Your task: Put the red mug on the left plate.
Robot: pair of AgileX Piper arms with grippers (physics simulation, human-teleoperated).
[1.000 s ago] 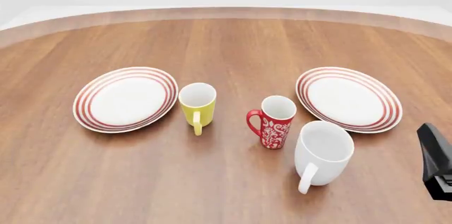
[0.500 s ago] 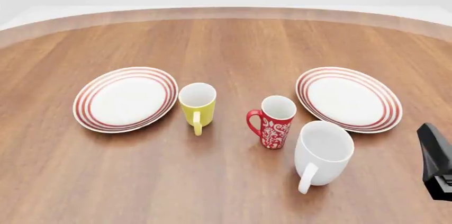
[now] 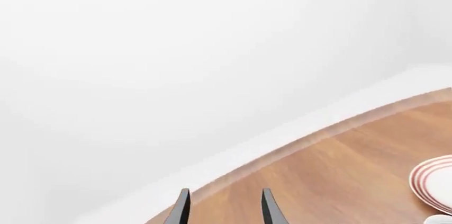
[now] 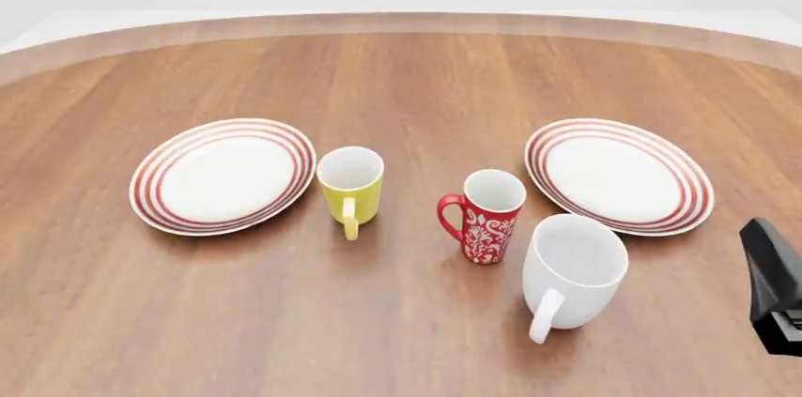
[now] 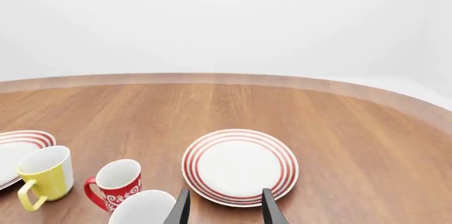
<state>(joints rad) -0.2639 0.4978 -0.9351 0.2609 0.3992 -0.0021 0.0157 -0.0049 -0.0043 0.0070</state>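
Note:
The red mug (image 4: 483, 216) stands upright at the table's middle, its handle to the left. It also shows in the right wrist view (image 5: 116, 186). The left plate (image 4: 223, 175) lies flat at the left with nothing on it, and its edge shows in the right wrist view (image 5: 18, 150). My right gripper (image 5: 224, 211) is open and empty, well back from the mug. Only a dark part of the right arm (image 4: 775, 286) shows at the front view's right edge. My left gripper (image 3: 224, 211) is open and empty, facing the table's far rim. It is out of the front view.
A short yellow mug (image 4: 349, 186) stands between the left plate and the red mug. A bigger white mug (image 4: 573, 270) stands close to the red mug's front right. The matching right plate (image 4: 618, 175) lies at the right. A ringed plate's edge (image 3: 434, 181) shows in the left wrist view.

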